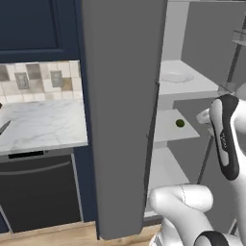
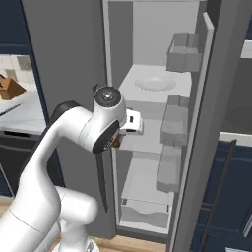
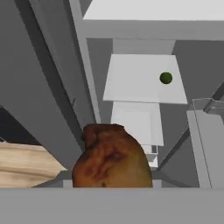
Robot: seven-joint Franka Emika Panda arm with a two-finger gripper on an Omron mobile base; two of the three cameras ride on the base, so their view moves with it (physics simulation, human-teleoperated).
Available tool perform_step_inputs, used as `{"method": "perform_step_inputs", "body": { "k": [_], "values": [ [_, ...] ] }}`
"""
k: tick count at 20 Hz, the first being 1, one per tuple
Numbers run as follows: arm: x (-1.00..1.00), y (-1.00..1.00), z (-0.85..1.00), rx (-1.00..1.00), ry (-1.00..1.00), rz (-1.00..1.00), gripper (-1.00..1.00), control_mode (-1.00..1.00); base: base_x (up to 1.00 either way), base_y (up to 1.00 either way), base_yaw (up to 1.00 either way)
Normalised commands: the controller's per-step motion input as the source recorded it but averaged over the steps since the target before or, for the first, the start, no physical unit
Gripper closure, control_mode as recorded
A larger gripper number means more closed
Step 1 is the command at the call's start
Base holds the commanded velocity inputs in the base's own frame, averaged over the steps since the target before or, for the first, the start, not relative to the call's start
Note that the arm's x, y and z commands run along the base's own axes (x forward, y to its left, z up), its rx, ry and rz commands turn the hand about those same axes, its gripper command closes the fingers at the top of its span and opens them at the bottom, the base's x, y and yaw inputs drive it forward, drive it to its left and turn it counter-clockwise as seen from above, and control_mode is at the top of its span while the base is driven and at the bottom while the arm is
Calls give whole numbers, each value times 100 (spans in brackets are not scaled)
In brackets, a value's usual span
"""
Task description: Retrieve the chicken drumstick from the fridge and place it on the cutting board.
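Note:
The fridge stands open, its right door swung out to the right and its pale shelves [image 2: 147,142] showing. My gripper [image 2: 119,139] hangs just in front of the middle shelf, shut on the chicken drumstick [image 3: 112,159], a brown-orange lumpy piece that covers the fingertips in the hand view. A sliver of the drumstick [image 2: 117,142] peeks out beneath the hand in the right base view. The cutting board is out of view.
A tiny green ball [image 1: 180,123] lies on the middle shelf [image 3: 144,78], and a white plate [image 2: 155,83] on the shelf above. Grey door bins [image 2: 174,123] line the right door. A marble counter [image 1: 43,125] over a dark appliance [image 1: 38,192] lies left.

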Motion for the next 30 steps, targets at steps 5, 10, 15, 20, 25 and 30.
{"method": "perform_step_inputs", "body": {
  "k": [5,10,15,20,25,30],
  "values": [
    [0,0,0,0,0,0,100,100,-50,71,0],
    [0,0,0,0,0,0,100,100,2,100,0],
    [0,0,0,0,0,0,100,100,4,100,0],
    [0,0,0,0,0,0,100,100,0,100,10],
    [0,0,0,0,0,0,100,100,-40,100,66],
    [0,0,0,0,0,0,100,100,-25,77,80]
  ]
}}
